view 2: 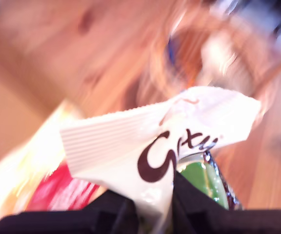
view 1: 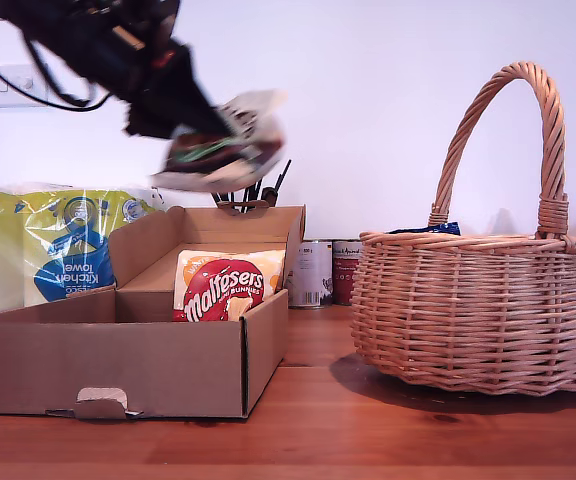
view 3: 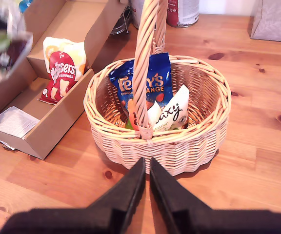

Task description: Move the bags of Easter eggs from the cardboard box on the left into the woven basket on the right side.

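While my second gripper [view 3: 147, 168] is waiting pressed together near the woven basket [view 1: 478, 320], my first gripper [view 1: 230, 128] is pinching a white-green Galaxy bag [view 1: 218, 150] above the cardboard box [view 1: 118, 360], needing carriage toward the exterior view's right, over the rim.

white wall [view 1: 388, 90], knotty pine table [view 3: 257, 112]

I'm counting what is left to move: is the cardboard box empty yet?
Not empty. One Maltesers bag lies in the cardboard box; my first gripper holds a Galaxy bag above it.
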Controlling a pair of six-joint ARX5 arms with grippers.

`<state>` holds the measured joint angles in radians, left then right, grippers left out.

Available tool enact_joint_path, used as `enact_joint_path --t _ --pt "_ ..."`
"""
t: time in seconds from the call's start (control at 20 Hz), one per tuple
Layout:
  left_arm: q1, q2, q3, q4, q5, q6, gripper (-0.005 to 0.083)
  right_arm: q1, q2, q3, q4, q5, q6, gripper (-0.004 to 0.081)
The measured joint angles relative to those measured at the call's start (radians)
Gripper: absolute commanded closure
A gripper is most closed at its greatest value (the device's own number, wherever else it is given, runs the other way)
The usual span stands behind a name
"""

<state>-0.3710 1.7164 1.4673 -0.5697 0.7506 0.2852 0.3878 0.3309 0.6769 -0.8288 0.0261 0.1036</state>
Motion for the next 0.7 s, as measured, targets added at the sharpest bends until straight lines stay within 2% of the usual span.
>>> enact_joint_path --t 0.1,0.35,0.55,0.7 --pt "-0.076 0.031 0.001 0.133 -0.019 -0.137 0.0755 0.0 0.0 0.0 0.001 0.0 0.0 0.0783" --pt "-0.288 0.15 0.001 0.43 -0.21 -0.42 0.0755 0.0 0.0 0.0 0.003 0.0 0.0 0.0783" --pt "-0.381 0.198 0.001 0.577 -0.415 -0.538 0.0755 0.0 0.0 0.0 0.003 0.0 0.0 0.0783" --pt "-0.418 0.238 0.001 0.65 -0.512 -0.564 0.0755 0.0 0.0 0.0 0.004 0.0 0.0 0.0782"
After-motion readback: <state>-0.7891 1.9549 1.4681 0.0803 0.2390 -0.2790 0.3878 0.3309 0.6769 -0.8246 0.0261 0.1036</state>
